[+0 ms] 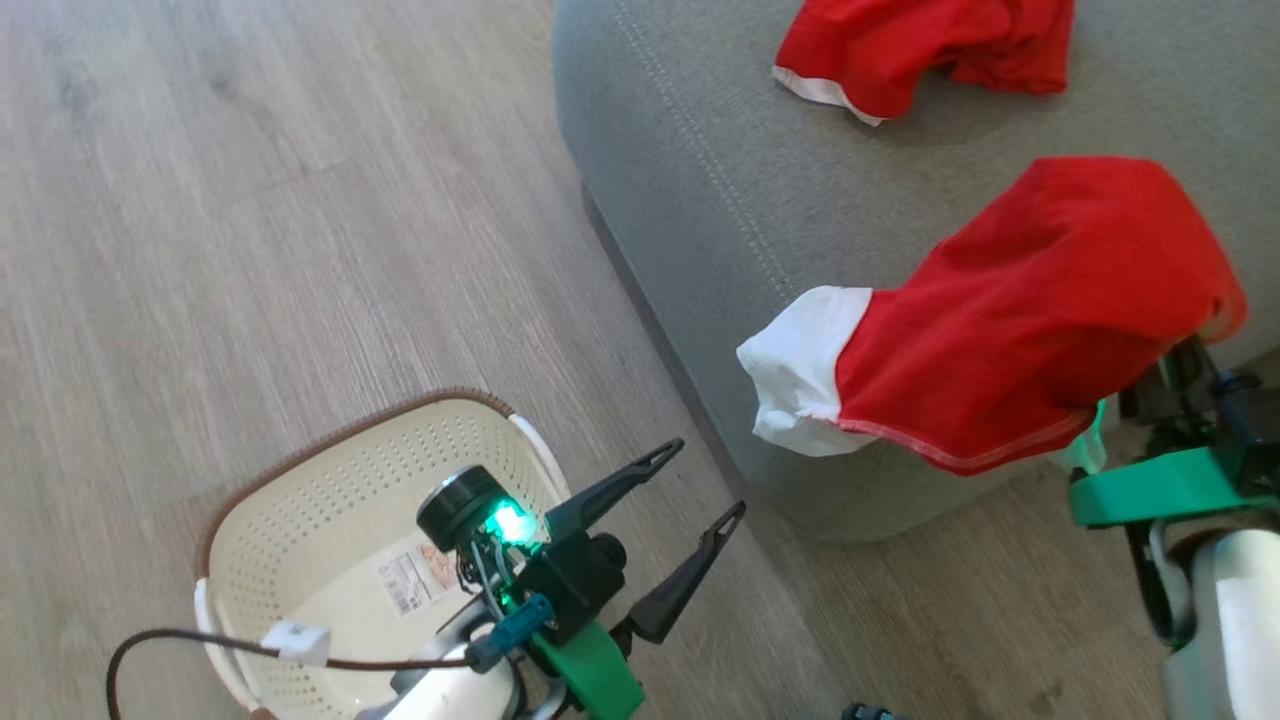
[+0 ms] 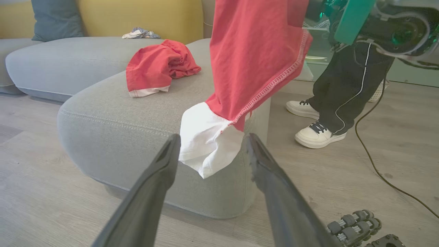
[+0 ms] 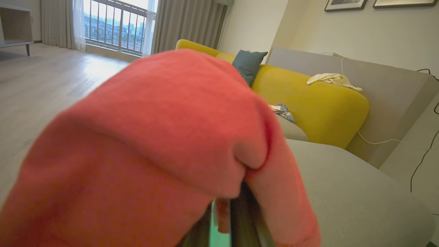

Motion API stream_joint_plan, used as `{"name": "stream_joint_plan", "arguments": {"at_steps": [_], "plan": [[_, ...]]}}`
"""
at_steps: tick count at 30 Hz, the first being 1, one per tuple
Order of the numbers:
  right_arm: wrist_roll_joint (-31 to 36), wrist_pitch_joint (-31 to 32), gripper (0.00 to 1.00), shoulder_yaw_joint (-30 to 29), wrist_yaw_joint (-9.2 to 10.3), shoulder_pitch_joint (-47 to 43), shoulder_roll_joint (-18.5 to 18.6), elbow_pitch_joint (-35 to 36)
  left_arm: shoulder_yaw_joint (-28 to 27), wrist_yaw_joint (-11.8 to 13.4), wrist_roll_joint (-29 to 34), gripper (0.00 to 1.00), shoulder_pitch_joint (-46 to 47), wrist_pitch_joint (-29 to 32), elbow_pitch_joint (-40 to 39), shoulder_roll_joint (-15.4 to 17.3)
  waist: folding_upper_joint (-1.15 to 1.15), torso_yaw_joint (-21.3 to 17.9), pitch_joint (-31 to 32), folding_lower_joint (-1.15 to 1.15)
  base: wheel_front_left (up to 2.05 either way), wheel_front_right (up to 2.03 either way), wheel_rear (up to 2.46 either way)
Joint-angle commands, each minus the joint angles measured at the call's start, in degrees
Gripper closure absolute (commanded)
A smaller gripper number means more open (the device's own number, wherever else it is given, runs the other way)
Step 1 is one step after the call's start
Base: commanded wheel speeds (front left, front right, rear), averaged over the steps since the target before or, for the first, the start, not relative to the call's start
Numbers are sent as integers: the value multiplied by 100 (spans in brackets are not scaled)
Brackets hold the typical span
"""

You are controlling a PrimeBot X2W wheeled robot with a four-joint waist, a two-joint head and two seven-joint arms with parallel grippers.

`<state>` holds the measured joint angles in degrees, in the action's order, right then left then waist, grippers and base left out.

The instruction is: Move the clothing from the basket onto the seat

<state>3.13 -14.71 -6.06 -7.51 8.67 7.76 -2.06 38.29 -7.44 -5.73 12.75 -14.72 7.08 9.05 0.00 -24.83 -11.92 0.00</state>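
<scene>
Right pincer (image 3: 240, 216) of mine is clamped on 1 red garment (image 1: 1030, 310), which drapes over it and hangs at the near edge of the seat (image 1: 700, 180), white hem lowest. A 2nd garment (image 1: 920, 45) lies bunched farther back on the seat. My left pincer (image 1: 703, 481) hovers with fingers apart beside the basket (image 1: 330, 480), which stands on the floor (image 1: 250, 200).

Daylight is soft and even, pouring from the window (image 3: 113, 27) far beyond the right pincer (image 3: 238, 219), where panes wash out and the floor (image 3: 51, 79) glares. The red garment (image 3: 154, 144) draped over that pincer blurs, too close for focus. Behind the left pincer (image 1: 706, 478) a green lamp (image 1: 510, 522) glows.
</scene>
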Motion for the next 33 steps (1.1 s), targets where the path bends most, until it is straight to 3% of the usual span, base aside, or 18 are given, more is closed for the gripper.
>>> {"name": "stream_joint_plan", "arguments": {"at_steps": [1, 19, 29, 33], "plan": [[63, -29, 100, 7, 2, 181, 179, 263, -156, -4, -12, 0, 230, -28, -194, 37, 0, 76, -68, 0, 0, 0, 0], [-105, -29, 100, -1007, 2, 2234, 1386, 473, 106, -4, 32, 0, 815, -28, -347, 582, 0, 593, -1562, 0, 0, 0, 0], [-203, -29, 100, -1445, 2, 3719, 2005, -132, 273, -4, 95, 0, 1404, -28, -521, 1017, 0, 907, -2661, 0, 0, 0, 0], [-158, -29, 100, -1666, 2, 4108, 2068, -441, 172, -4, 95, 0, 1471, -28, -553, 1067, 0, 1009, -2886, 0, 0, 0, 0]]}}
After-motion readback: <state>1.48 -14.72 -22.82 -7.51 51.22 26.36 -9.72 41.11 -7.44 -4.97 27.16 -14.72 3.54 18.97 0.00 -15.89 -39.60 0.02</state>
